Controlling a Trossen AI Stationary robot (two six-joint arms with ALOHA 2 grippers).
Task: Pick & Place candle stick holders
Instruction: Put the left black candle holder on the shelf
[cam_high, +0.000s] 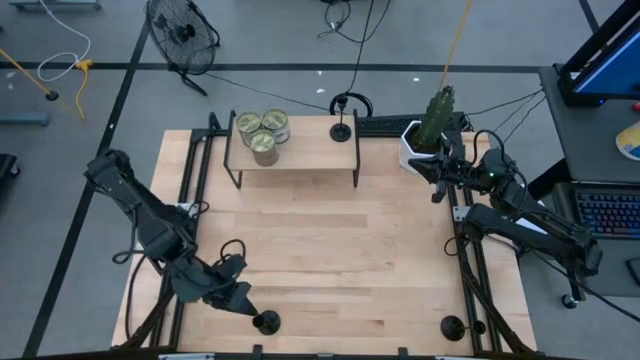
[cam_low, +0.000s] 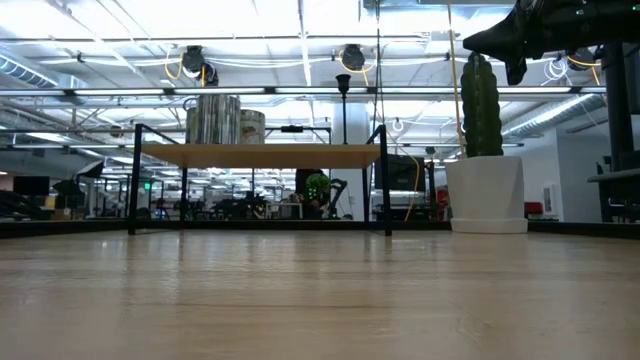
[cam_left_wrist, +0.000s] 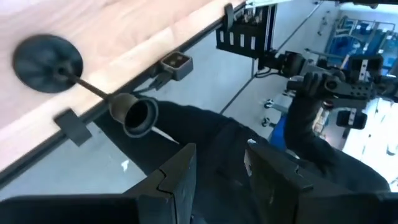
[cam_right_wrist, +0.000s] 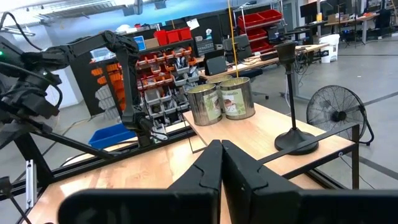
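Three black candlesticks stand about the table, each a flat round base with a thin stem and a small cup on top. One (cam_high: 341, 128) is up on the small shelf (cam_high: 300, 155) at the far side, beside three tin cans (cam_high: 262, 130). A second candlestick (cam_high: 266, 322) stands at the near edge of the table (cam_high: 330, 260), just beyond the tips of the left pincer (cam_high: 238, 300). The third candlestick (cam_high: 452, 327) stands near the front right corner, close to the black side rail (cam_high: 470, 280).

The left pincer is well above the front left of the table, and its two dark fingers (cam_left_wrist: 180, 180) stand narrowly apart with nothing between them. From its wrist the near candlestick (cam_left_wrist: 74, 78) sits just ahead of the fingers, its base on the wood right by the table's edge and its cup reaching out past that edge. There is little board left on that side; towards the middle the table lies open.

The right pincer (cam_high: 437, 168) hangs high at the far right, next to a cactus in a white pot (cam_high: 428, 135). Its fingers (cam_right_wrist: 214, 165) are pressed together, holding nothing. Ahead of it the shelf candlestick (cam_right_wrist: 292, 99) stands upright near the shelf's end, apart from the cans (cam_right_wrist: 221, 102).

Between the two pincers the wooden top is bare, from the shelf legs to the front edge.
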